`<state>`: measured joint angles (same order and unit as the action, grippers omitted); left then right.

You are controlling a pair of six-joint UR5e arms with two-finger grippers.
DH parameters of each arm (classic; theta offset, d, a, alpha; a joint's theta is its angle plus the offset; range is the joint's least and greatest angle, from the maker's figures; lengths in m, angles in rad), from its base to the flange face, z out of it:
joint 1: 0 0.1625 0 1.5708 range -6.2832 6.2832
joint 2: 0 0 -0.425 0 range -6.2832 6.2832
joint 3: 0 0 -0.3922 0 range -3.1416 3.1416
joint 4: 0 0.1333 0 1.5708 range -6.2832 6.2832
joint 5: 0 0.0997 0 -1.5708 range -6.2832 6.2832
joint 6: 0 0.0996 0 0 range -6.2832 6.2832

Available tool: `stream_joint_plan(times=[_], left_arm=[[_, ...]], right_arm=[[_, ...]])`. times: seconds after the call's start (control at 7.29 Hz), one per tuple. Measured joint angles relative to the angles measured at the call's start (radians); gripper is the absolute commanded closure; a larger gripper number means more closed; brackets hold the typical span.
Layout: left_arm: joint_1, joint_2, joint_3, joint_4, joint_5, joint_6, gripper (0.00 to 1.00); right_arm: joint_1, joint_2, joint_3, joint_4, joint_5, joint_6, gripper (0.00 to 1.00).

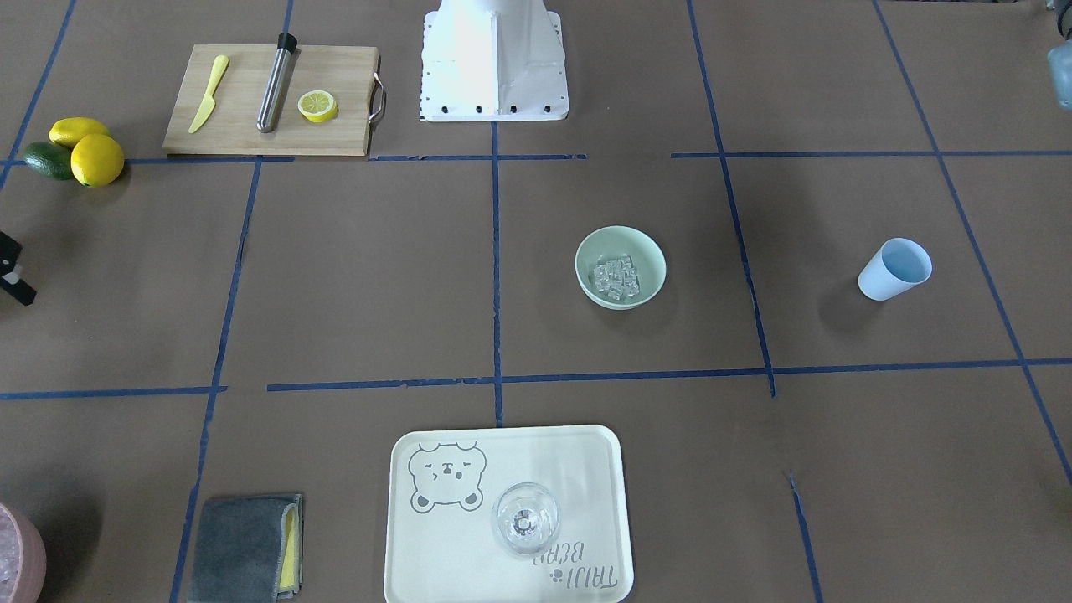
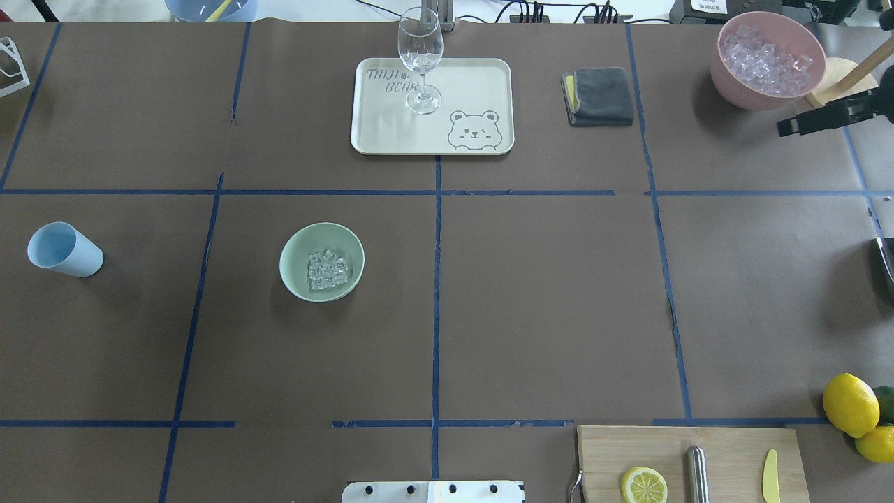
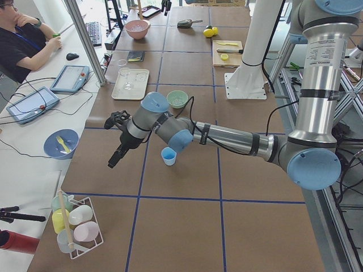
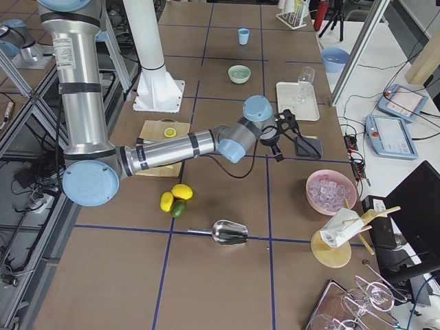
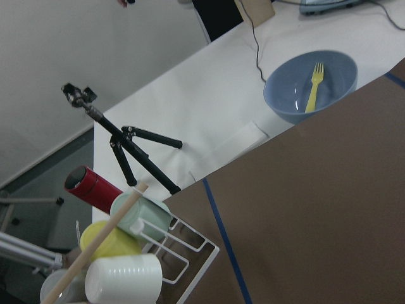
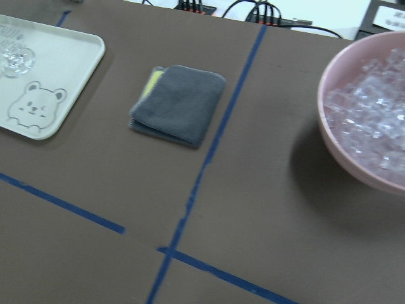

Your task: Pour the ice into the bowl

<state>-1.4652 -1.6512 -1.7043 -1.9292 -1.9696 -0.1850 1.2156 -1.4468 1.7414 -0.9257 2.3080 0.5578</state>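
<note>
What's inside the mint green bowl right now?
The bowl holds a small heap of clear ice cubes on its floor, and the walls above are bare. The patch of floor under the cubes is covered by them.

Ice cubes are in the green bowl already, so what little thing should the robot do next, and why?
Probably just move the open left gripper on toward the cutting board: pouring looks finished. The ice lies in a heap inside the bowl, and the light blue cup stands upright on the table, apart from the bowl, looking empty.

overhead, front-facing look steeply down from opposite sides (mirrored), sharing bowl (image 2: pixel 297 260); side cameras high at ends.
</note>
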Motion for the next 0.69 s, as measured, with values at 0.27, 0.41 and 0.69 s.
stream_joint_plan(times=[0.27, 0.41, 0.69], left_arm=[[-0.058, 0.012, 0.007, 0.183, -0.222, 0.023, 0.0], [-0.071, 0.05, 0.008, 0.203, -0.306, 0.071, 0.0], [-0.076, 0.127, 0.011, 0.216, -0.371, 0.201, 0.0]], right_arm=[[-0.126, 0.114, 0.017, -0.005, -0.011, 0.183, 0.0], [-0.184, 0.171, 0.023, -0.01, -0.028, 0.265, 0.01], [-0.33, 0.293, 0.034, -0.079, -0.126, 0.404, 0.01]])
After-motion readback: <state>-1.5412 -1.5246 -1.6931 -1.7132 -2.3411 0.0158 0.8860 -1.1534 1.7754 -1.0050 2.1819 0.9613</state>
